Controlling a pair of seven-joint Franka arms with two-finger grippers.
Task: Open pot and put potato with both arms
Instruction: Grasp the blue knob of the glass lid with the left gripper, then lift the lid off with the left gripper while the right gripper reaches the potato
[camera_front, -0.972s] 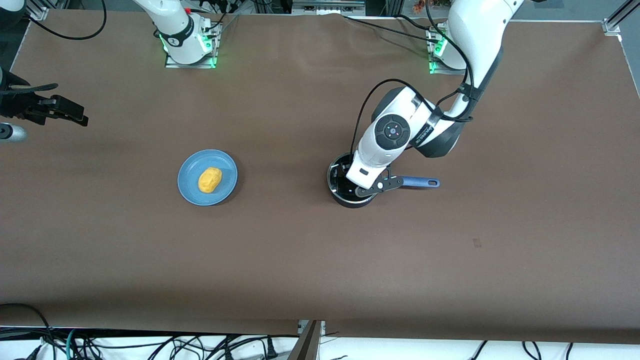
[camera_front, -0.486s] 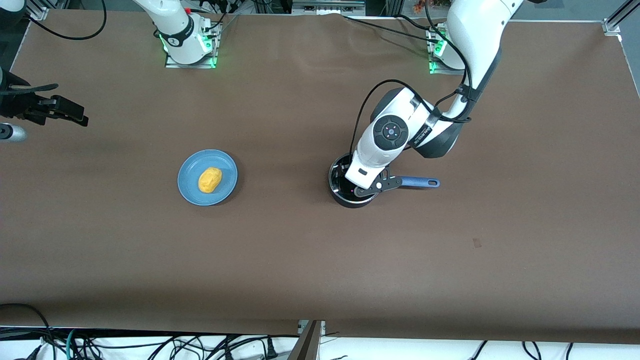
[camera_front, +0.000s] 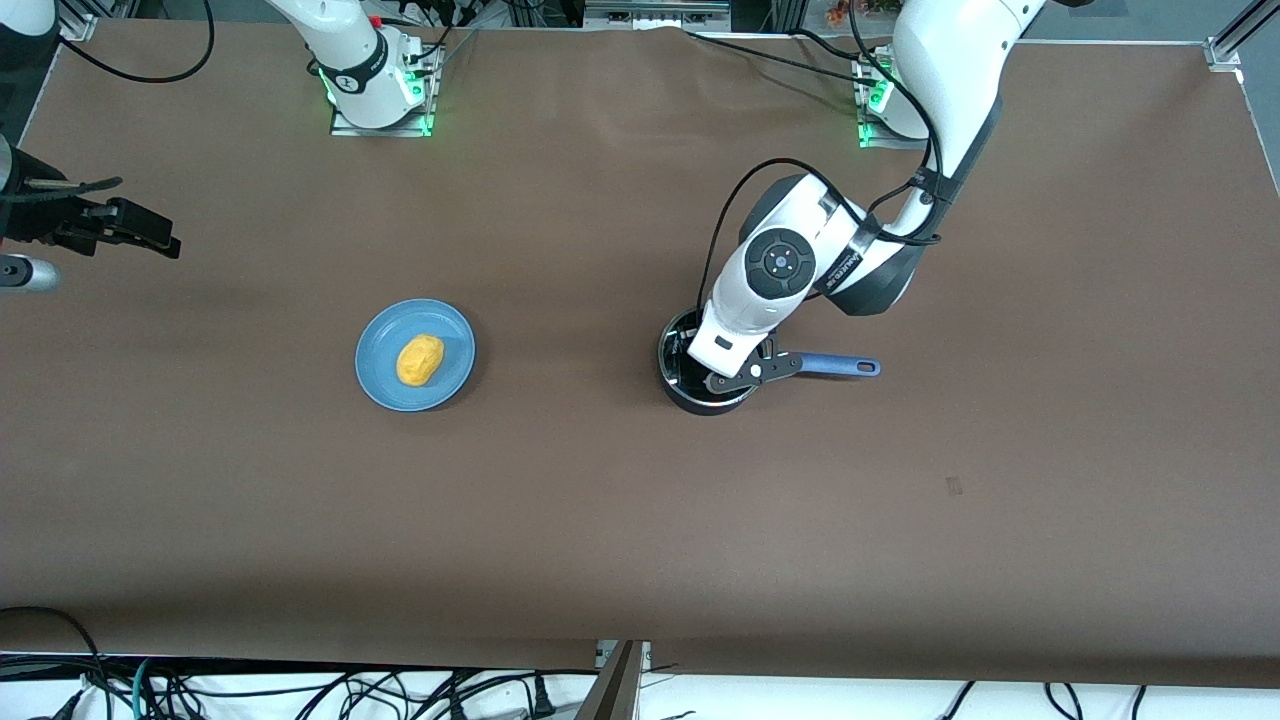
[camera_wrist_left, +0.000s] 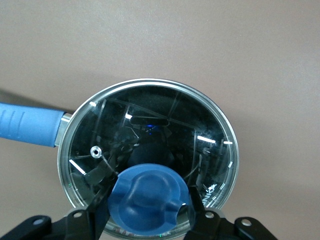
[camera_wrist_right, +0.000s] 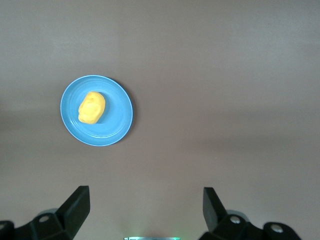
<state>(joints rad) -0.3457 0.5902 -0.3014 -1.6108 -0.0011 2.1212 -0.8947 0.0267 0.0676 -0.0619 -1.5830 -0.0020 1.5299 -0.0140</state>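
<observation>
The black pot (camera_front: 700, 404) sits mid-table toward the left arm's end, its blue handle (camera_front: 838, 365) pointing to that end. The glass lid (camera_wrist_left: 150, 125) lies on the pot, inside the metal rim. My left gripper (camera_wrist_left: 148, 200) is down on the lid, shut on its blue knob (camera_wrist_left: 148, 192), and the arm's hand hides most of the pot in the front view. The yellow-orange potato (camera_front: 419, 359) lies on a light-blue plate (camera_front: 385, 382) toward the right arm's end. My right gripper (camera_wrist_right: 144, 204) hangs open and empty, high over that end of the table, with potato (camera_wrist_right: 91, 107) and plate (camera_wrist_right: 110, 131) in its view.
Brown table cover (camera_front: 640, 520) all round, with both arm bases (camera_front: 375, 95) along the edge farthest from the front camera. Cables hang below the edge nearest that camera.
My left gripper's fingers have closed in onto the lid's blue knob. The right arm has shifted only slightly.
</observation>
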